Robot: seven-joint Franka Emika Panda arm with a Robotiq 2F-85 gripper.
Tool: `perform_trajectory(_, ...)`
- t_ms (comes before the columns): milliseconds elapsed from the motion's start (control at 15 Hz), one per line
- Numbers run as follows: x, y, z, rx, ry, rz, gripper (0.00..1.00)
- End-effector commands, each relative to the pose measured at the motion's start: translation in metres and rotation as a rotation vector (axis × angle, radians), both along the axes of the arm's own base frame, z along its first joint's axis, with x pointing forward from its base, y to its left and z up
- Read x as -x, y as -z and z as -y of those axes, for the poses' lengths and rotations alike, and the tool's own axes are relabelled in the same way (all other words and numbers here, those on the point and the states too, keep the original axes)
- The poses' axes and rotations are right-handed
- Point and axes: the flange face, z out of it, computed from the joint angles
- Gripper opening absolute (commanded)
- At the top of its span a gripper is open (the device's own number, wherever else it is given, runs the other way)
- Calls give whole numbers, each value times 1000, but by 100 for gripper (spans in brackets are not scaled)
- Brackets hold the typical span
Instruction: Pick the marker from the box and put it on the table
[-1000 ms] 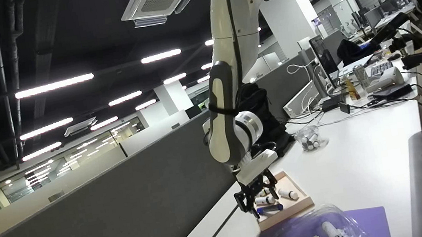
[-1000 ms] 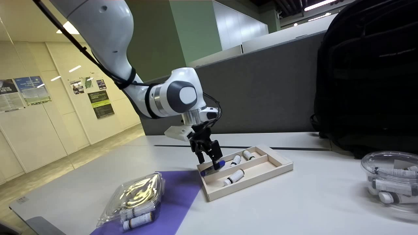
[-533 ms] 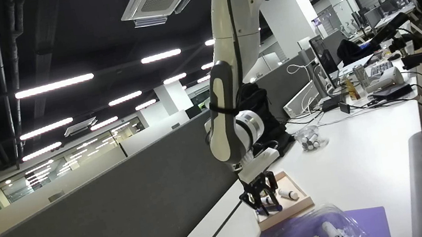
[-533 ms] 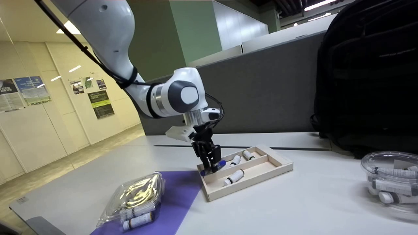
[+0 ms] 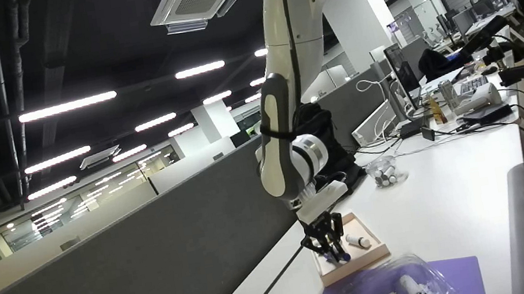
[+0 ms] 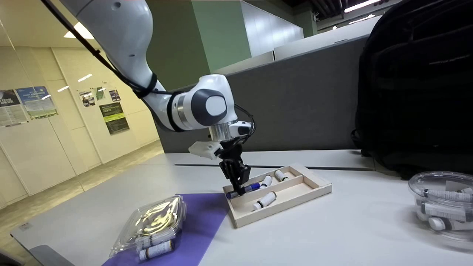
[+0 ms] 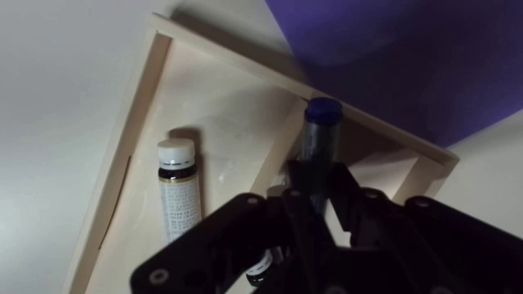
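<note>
Marker (image 7: 320, 136) pinched mid-barrel, gripper (image 7: 315, 173) fingers drawn tight after standing spread a second earlier | white arm (image 6: 129, 40) bent, wrist angled downward | grip low at the pale divided box (image 6: 284, 205), marker lifted or resting unclear | box on white table (image 6: 332, 229), just beside purple sheet (image 6: 207, 218) | black backpack (image 6: 417, 92), gray partition (image 6: 295, 103) behind; posters (image 6: 37, 101) farther off

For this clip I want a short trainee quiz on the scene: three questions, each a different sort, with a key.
1. Multiple choice: how many bottles show in the wooden box in an exterior view? A: one; B: three; C: five.
2. True or false: all those bottles lie in one compartment.
3. Open: what is the gripper shut on in the wrist view?

Key
1. B.
2. False: a divider parts one from the other two.
3. The blue marker.
</note>
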Motion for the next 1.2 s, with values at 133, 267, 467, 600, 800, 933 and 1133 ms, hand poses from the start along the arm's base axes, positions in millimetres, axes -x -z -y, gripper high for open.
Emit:
perform_trajectory(133, 19, -19, -8, 4, -67, 19, 5)
perform_trajectory(267, 28, -23, -17, 27, -139, 32, 5)
perform_trajectory(467, 43, -28, -34, 83, -261, 87, 5)
perform_trajectory(600, 53, -28, -48, 103, -343, 138, 5)
perform_trajectory(800, 67, -23, -66, 124, -457, 190, 5)
perform_trajectory(933, 74, -18, -75, 120, -512, 207, 5)
perform_trajectory(1133, 83, -11, -86, 109, -597, 197, 5)
